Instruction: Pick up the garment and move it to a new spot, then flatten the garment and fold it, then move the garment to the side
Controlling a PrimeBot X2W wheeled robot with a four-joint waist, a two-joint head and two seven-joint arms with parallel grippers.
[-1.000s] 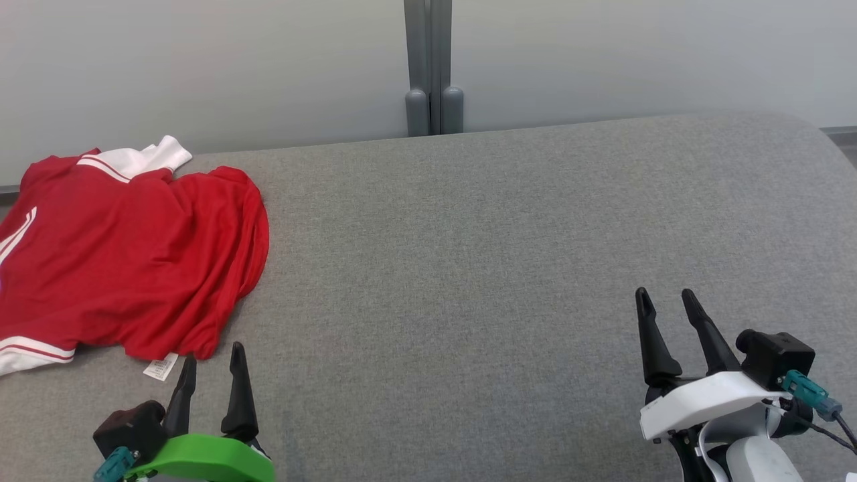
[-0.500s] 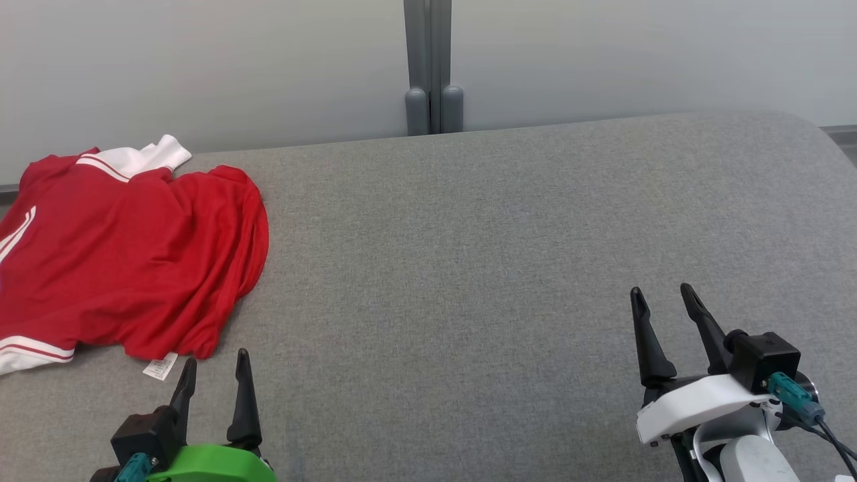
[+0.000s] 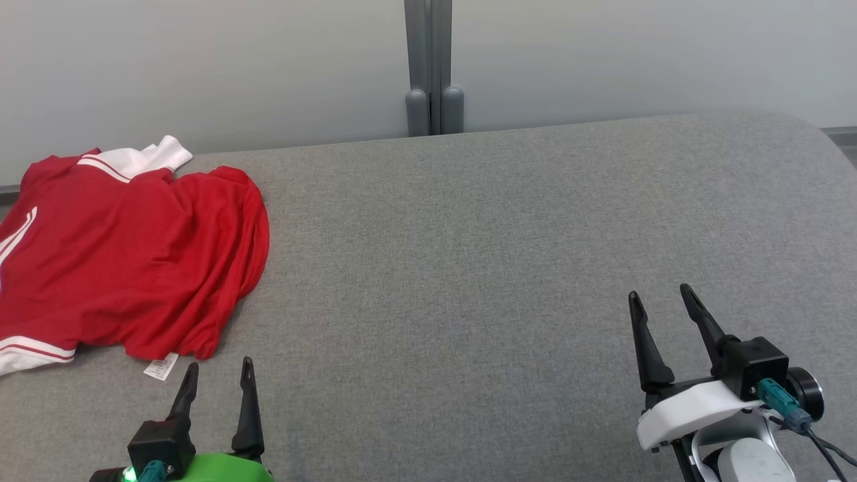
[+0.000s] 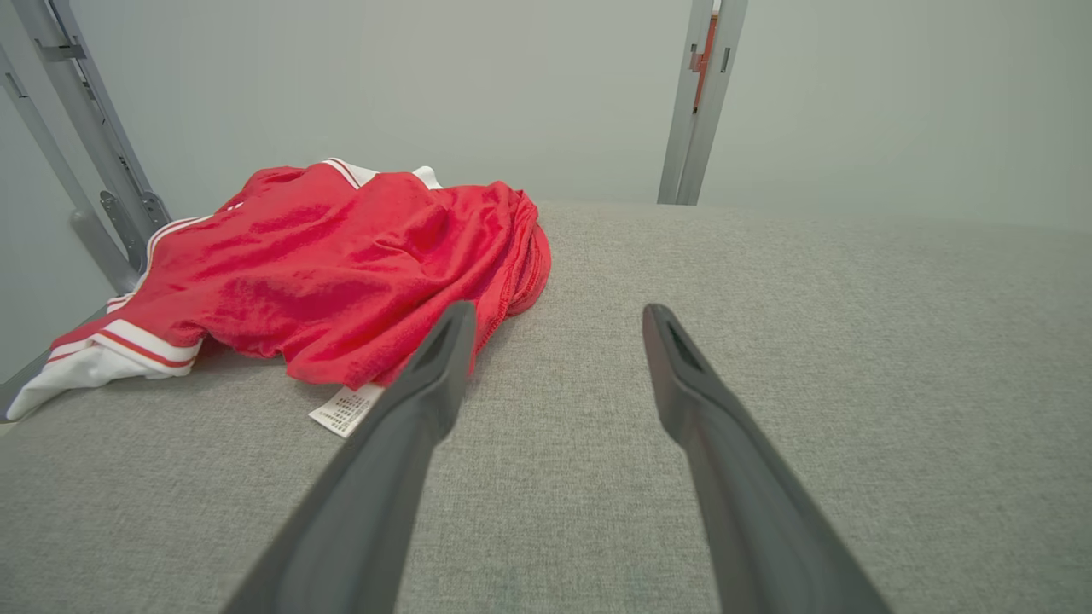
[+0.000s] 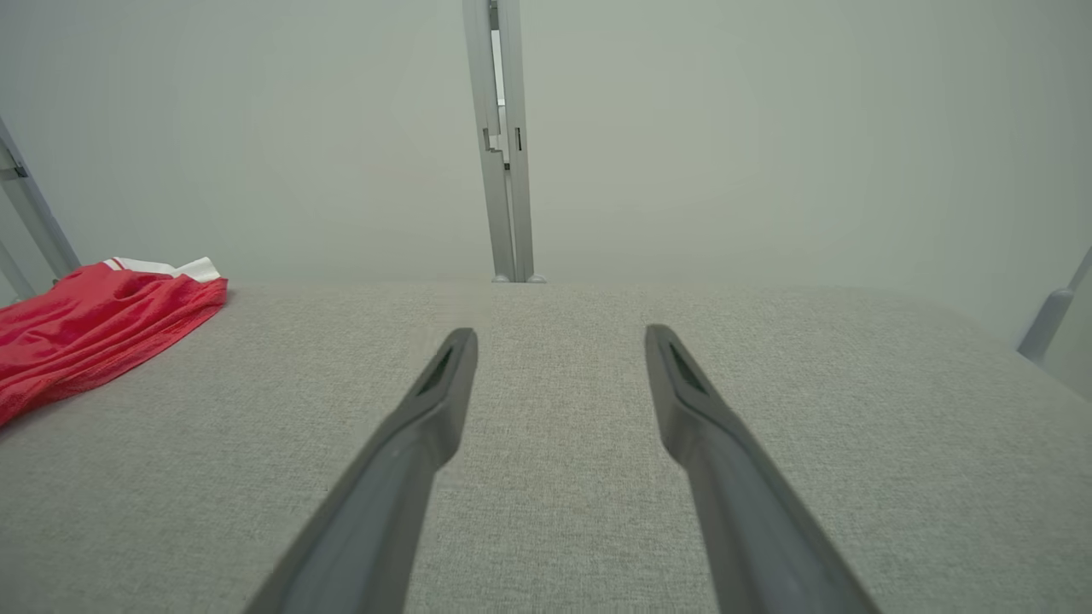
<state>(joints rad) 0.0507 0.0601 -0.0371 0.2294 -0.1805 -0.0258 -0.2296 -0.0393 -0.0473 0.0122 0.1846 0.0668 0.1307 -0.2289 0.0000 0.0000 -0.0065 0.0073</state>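
I count one garment, a crumpled red jersey with white striped trim point(image 3: 127, 254), and it sits at the far left of the one grey fabric-covered worktop point(image 3: 469, 268). Its left part runs out of my head view. In the left wrist view point(image 4: 341, 256) a white cuff reaches toward the worktop's left edge. The white collar end lies close to the far edge. One small white care label point(image 3: 161, 367) pokes out from the near hem.

I have two grippers in view, both low at the near edge. The left gripper point(image 3: 221, 367), on its green mount, has its jaws spread wide with nothing between them. Its left tip is just beside the label and short of the hem. From its own wrist camera point(image 4: 556, 311) the left jaw overlaps the hem in the picture, and I cannot tell whether it touches. The right gripper point(image 3: 659, 292), on its white mount, also has its jaws wide apart and holds nothing. It is well apart from the jersey, which shows small at the left in its wrist camera point(image 5: 94, 315).

From the jersey's right hem, open grey fabric stretches across the middle to the rounded far-right corner. Behind the far edge stands a pale wall panel point(image 3: 201, 67), with one grey metal upright point(image 3: 434, 67) at its centre seam.
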